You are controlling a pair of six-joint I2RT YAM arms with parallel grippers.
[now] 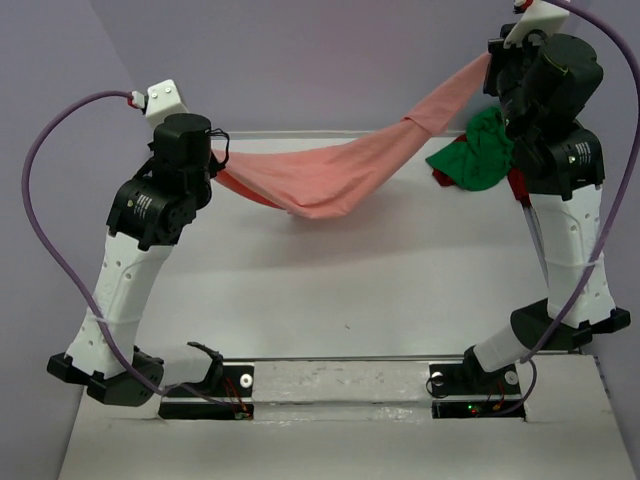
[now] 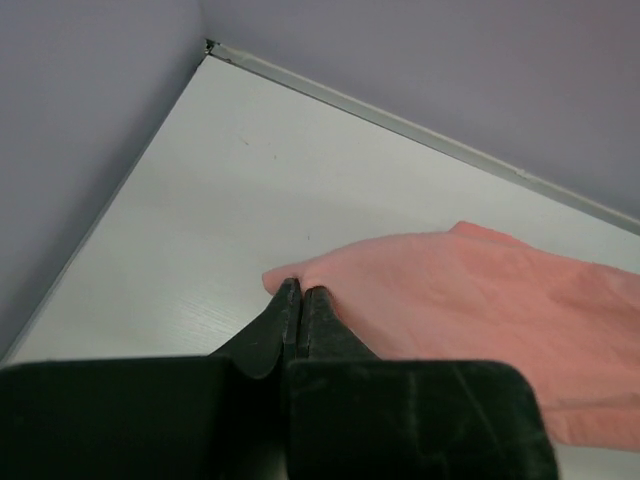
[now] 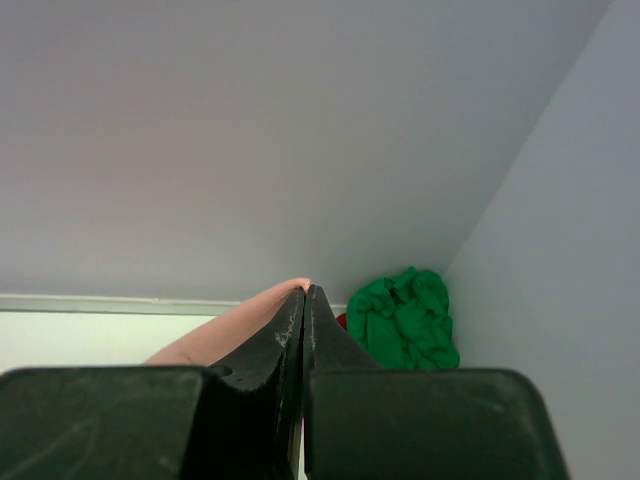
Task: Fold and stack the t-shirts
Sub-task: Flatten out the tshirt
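Right now the salmon pink t-shirt (image 1: 330,180) hangs slung between the two arms over the far half of the desk (image 1: 350,300). Its right end is lifted well above its left, and its middle sags in a belly close to the desk; whether it touches I cannot tell. The left fingers (image 2: 290,302) are pressed together on one edge of the cloth. The right fingers (image 3: 297,305) are pressed together on the other end, with only a sliver of pink showing at their tips. The bright green t-shirt (image 1: 478,150) lies crumpled in the far right corner, just beside the right arm, with something red (image 1: 440,178) peeking out beneath it.

The main risk, as I judge it, is the thin hold on the right. So little cloth shows past those tips that an outward pull to flatten the shirt could slide it free and drop it in a heap. The shirt also looks gathered into a rope towards the right rather than spread, so laying it down like this may leave it twisted and hard to fold cleanly. The raised pink end also passes right by the green shirt, and a sweep of the right arm could snag that shirt or drag it along.
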